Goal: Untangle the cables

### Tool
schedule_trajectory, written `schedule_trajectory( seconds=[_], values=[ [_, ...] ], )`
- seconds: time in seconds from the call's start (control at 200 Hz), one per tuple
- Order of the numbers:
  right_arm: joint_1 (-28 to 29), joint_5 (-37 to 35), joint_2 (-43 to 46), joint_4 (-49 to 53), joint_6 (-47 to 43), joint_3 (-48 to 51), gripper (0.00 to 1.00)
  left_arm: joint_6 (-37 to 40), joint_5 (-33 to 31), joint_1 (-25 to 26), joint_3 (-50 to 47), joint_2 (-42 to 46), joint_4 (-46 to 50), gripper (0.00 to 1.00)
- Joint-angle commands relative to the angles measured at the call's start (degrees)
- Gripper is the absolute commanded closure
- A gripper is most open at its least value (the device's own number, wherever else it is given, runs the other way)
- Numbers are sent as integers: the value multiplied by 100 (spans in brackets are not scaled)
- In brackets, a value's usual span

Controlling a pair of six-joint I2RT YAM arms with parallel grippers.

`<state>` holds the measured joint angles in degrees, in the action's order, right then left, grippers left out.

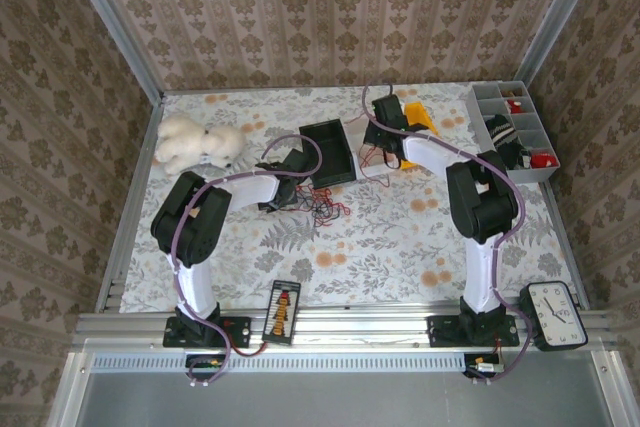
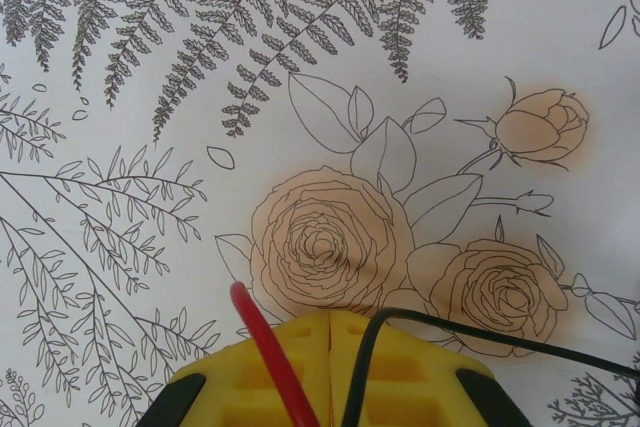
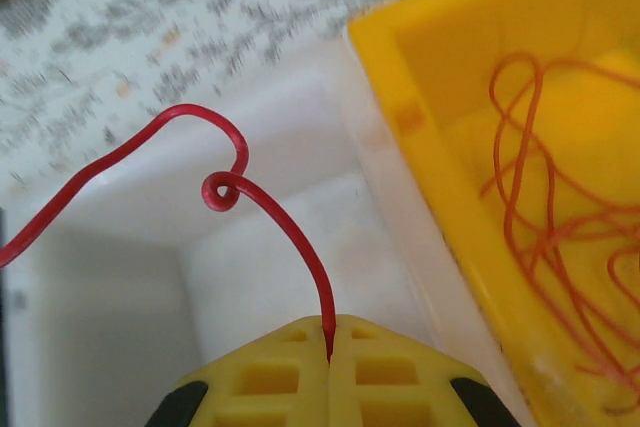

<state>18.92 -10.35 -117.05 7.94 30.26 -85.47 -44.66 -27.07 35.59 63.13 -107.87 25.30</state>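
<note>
Separating step. Left end effector (image 2: 330,321) closed, bottom centre; red cable (image 2: 262,332) and dark cable (image 2: 375,342) crossed its tips, hold unclear. Right end effector (image 3: 329,327) pinched single red strand (image 3: 284,230) above white bin (image 3: 250,282). Tangle (image 1: 322,205) lay mid-frame on worktop (image 1: 400,247). Next, probably: drop strand into white bin.

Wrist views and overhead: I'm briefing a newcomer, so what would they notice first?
Most striking is the thin red wire pinched in the closed yellow right gripper, curling through a small loop above a white tray beside a yellow bin holding red strands. Mid-table, the loose red cable tangle lies by the left gripper, a red strand and a black wire draped across its closed fingers.
</note>
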Motion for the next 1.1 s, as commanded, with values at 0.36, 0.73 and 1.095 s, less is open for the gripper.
schedule_trajectory(
  seconds=[0.36, 0.73, 1.095],
  values=[
    [-55, -346, 106, 497, 287, -80, 90, 87, 402, -61, -312, -244, -445, 100],
    [33, -155, 1344, -347, 221, 1333, 45, 5, 422, -44, -342, -232, -350, 100],
    [77, 508, 2262, -455, -255, 2945, 38, -33, 404, -44, -282, -199, -262, 100]
  ],
)
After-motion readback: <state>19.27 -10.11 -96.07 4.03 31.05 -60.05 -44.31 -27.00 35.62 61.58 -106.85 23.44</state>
